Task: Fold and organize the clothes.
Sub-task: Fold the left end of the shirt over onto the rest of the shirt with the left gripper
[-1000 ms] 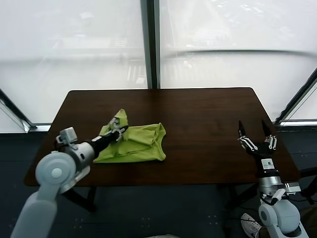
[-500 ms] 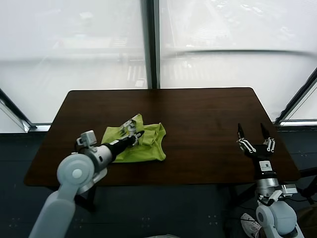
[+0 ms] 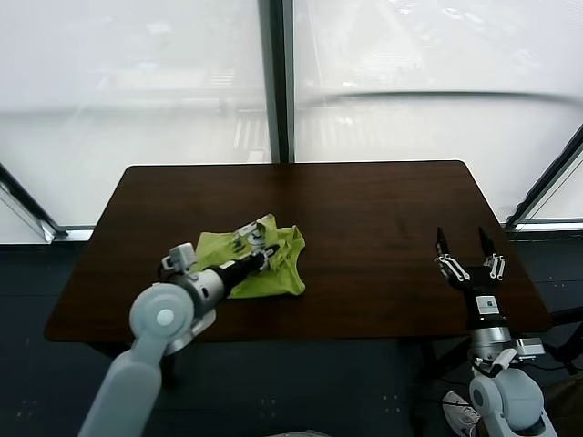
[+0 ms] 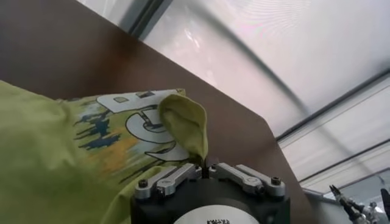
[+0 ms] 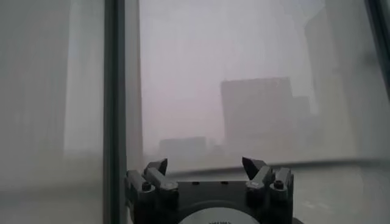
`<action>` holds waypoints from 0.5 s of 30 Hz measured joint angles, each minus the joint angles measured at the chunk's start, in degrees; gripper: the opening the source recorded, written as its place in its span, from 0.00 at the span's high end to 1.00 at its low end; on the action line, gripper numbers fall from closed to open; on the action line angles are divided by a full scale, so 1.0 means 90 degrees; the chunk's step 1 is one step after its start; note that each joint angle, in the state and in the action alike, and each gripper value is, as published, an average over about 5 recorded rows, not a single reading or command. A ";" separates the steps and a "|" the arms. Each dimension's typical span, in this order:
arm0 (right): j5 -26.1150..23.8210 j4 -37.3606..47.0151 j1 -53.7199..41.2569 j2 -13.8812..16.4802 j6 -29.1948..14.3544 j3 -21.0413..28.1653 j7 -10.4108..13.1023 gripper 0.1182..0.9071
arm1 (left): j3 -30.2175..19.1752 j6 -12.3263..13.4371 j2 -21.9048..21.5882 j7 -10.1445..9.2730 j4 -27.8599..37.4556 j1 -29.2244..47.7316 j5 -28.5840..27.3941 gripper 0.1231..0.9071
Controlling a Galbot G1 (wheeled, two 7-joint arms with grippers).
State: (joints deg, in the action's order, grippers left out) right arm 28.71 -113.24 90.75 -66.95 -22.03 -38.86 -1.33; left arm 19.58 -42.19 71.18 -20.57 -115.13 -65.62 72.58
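Lime-green short-sleeved T-shirt of thin soft fabric [image 3: 258, 266] lies bunched on the dark brown rectangular wooden table [image 3: 364, 209], left of table centre, toward the near edge, approx 7 o'clock from centre in the head view. Shirt is partly folded over itself; one raised flap sticks up at its 12 o'clock side. Left wrist view shows the white printed graphic w/ dark and orange marks [image 4: 131, 122] facing up, and a small peak of green cloth pulled up into a fold right at the tool.

Left gripper [image 3: 255, 244] reaches in from approx 7 o'clock of the shirt, arm low over the table, jaws clenched on that pinched-up fold of the T-shirt. Cloth rises straight from between the closed fingers [image 4: 177, 175] in the wrist view.

Right gripper [image 3: 471, 250] sits well apart, at the table's right near corner, approx 4 o'clock from table centre, pointing up, jaws spread wide, nothing between them. Its fingertips [image 5: 155, 167] in the right wrist view frame only the hazy glass window wall [image 3: 273, 73] behind the table. Right arm idle.
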 joint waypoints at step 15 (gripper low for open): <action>-0.0188 0.0043 0.0014 -0.0157 -0.0002 0.0110 0.0000 0.00 | -0.0022 0.0000 0.0655 0.0241 0.0532 0.0031 -0.0573 0.86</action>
State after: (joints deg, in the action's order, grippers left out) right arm 27.01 -112.84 90.87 -68.37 -22.05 -37.88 -1.32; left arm 19.38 -42.19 77.08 -18.40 -110.34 -65.35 67.43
